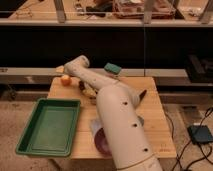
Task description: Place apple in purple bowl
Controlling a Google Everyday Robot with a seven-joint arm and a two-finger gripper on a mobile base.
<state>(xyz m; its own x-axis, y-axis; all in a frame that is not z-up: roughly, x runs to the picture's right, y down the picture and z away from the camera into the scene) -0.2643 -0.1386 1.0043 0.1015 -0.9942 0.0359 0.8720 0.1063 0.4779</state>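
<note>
One apple (65, 80) rests near the table's (152, 117) far corner, just beside the hand (84, 88), whose fingers stand spread.

No text, label or number can be read.

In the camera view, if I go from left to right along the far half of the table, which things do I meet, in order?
apple → yellow-and-dark object, low under the arm's far end, just right of the apple → teal block → dark object towards the right edge.
</note>
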